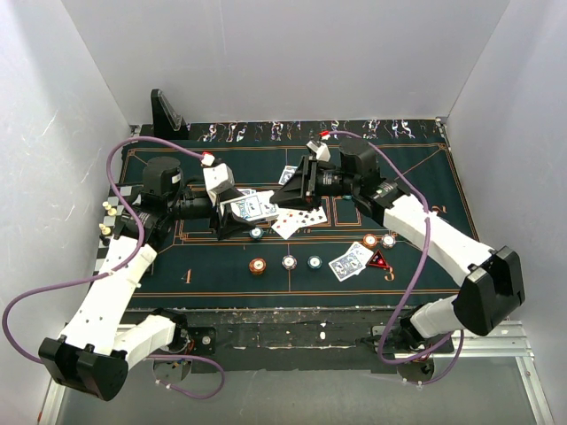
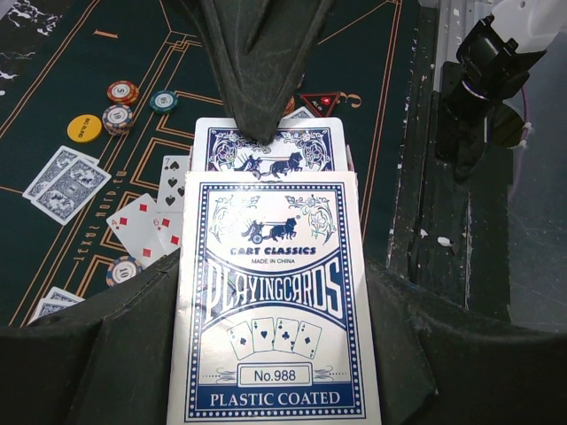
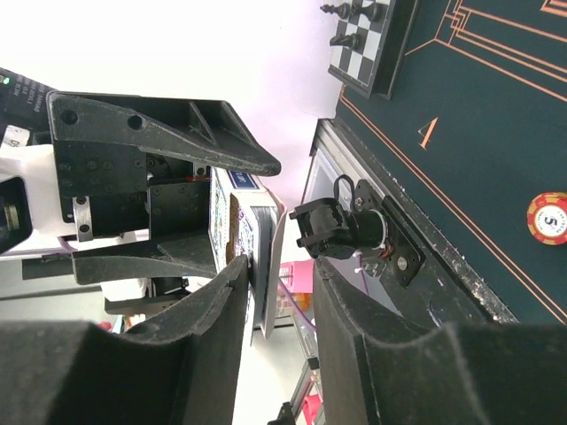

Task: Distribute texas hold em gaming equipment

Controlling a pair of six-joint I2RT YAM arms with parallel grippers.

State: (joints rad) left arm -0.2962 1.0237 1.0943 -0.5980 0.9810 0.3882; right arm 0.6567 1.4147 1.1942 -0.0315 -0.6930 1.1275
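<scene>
Two arms meet over the middle of the desk (image 1: 292, 320) here. Left end effector (image 2: 275, 372) is pressed tight on the deck box (image 2: 275, 292), dead centre of the left wrist view, with one blue-backed card (image 2: 270, 146) poking out of its top. Right end effector (image 3: 279, 274) has its jaws either side of that card's edge but isn't pinching it imo. In the right wrist view there's a visible gap on the right-hand side, so call it half spread.

Step in hand looks like pulling one card to deal. To do it well, I'd close squarely on the exposed card only, not the box lip. Then draw straight along the card's length so it doesn't bend or drag a second one out. Left just needs to hold firm.

Laid out on the mat (image 1: 213, 266): face-up cards (image 1: 294, 223) mid-frame, a chip row (image 1: 289, 262) below them, and a card pair (image 1: 350, 263) beside the red triangular marker (image 1: 378, 261) at lower right.
</scene>
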